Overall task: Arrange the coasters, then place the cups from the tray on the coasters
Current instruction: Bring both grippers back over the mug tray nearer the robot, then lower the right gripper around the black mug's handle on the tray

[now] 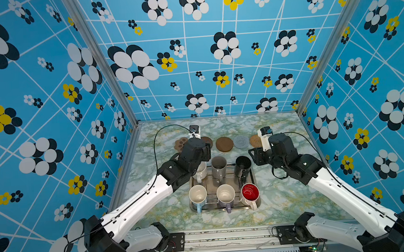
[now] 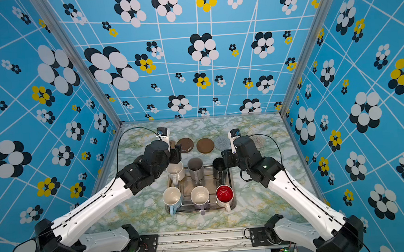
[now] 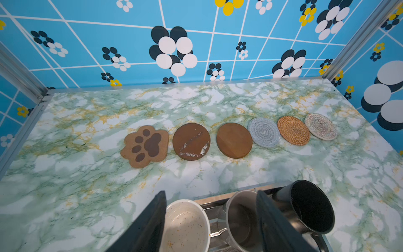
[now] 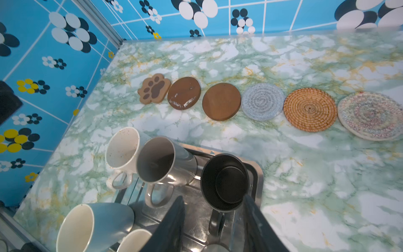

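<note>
Marbled tabletop (image 3: 87, 174), coasters (image 3: 234, 139) lined up, left gripper (image 3: 210, 194) and right gripper (image 4: 213, 197) both spread empty: cream mug (image 3: 185, 224) is best pinched at the rim and lifted straight.

tray (image 4: 196, 209): shiny, scuffed metal
rattan coaster (image 4: 309, 109): rough woven cane
tabletop (image 3: 87, 174): glossy marble-look film
black cup (image 4: 224, 187): matt

I see a tabletop (image 1: 286, 198) in green-and-white marble print with yellow veins. It is boxed in on three sides by blue walls (image 1: 191, 59) patterned with white lines and black, white and yellow flowers. Metal posts (image 1: 99, 58) stand at the back corners, and a metal rail (image 1: 228, 236) runs along the near edge.
</note>
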You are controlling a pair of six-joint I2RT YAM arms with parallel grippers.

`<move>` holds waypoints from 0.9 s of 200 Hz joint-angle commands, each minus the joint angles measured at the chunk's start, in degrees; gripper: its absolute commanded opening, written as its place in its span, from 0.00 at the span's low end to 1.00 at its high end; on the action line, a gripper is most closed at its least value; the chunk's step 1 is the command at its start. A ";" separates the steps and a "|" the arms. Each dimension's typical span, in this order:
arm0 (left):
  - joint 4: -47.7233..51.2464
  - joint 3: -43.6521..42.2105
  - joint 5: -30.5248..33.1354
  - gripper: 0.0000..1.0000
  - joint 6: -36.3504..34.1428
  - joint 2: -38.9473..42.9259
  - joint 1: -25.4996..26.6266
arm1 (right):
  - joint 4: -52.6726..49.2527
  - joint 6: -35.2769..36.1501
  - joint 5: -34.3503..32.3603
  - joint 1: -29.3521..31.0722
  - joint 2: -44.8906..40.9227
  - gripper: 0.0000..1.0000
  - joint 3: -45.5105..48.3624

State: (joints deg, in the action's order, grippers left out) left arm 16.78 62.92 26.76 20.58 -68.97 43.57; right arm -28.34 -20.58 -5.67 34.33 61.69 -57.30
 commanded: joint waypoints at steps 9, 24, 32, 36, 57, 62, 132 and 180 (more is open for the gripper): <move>-3.59 -1.68 2.70 0.66 0.38 0.70 0.22 | -5.46 -1.31 0.74 1.17 -0.31 0.46 3.39; -4.88 -2.28 2.34 0.66 0.26 0.42 0.20 | -6.26 -2.15 0.25 1.48 0.33 0.46 3.92; -5.25 -2.38 2.16 0.66 0.08 0.21 0.27 | -6.72 -2.76 -0.52 1.85 0.61 0.45 4.11; -5.43 -2.44 2.15 0.66 -0.08 0.09 0.22 | -6.88 -3.02 -1.08 2.10 0.75 0.45 4.23; -5.66 -2.43 2.40 0.67 -0.49 -0.53 0.28 | -7.32 -4.56 -2.71 3.99 1.63 0.46 5.24; -5.75 -2.46 2.42 0.67 -0.67 -0.63 0.29 | -7.20 -4.92 -3.04 4.52 1.87 0.47 5.57; -6.75 -2.90 2.24 0.66 -1.33 -1.10 0.25 | -7.10 -9.66 -3.73 8.61 7.42 0.50 6.33; -7.13 -3.29 2.09 0.67 -1.54 -1.30 0.27 | -5.79 -11.85 -4.08 9.97 10.82 0.53 6.67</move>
State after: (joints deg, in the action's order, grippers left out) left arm 10.63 60.66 27.94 19.90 -69.84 43.59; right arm -34.06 -30.11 -8.51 43.57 70.83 -51.68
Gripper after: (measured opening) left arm 0.667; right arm 0.526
